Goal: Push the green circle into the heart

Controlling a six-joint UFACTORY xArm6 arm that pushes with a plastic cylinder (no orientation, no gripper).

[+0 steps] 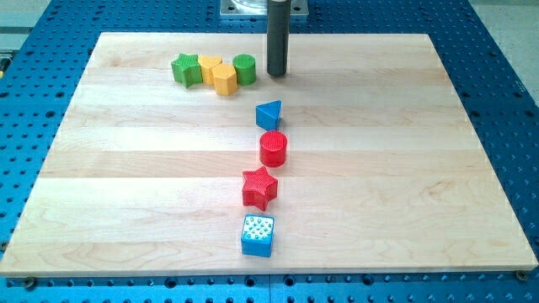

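Note:
The green circle (244,68) stands near the view's top, touching the right side of a yellow block cluster. That cluster is a yellow heart (209,67) and a yellow hexagon (224,80) pressed together, with a green star (186,69) at their left. My tip (277,73) is just to the right of the green circle, a small gap apart from it.
A blue triangle (269,114), a red circle (273,148), a red star (259,187) and a blue cube (258,235) form a column down the middle of the wooden board (421,168). Blue perforated table surrounds the board.

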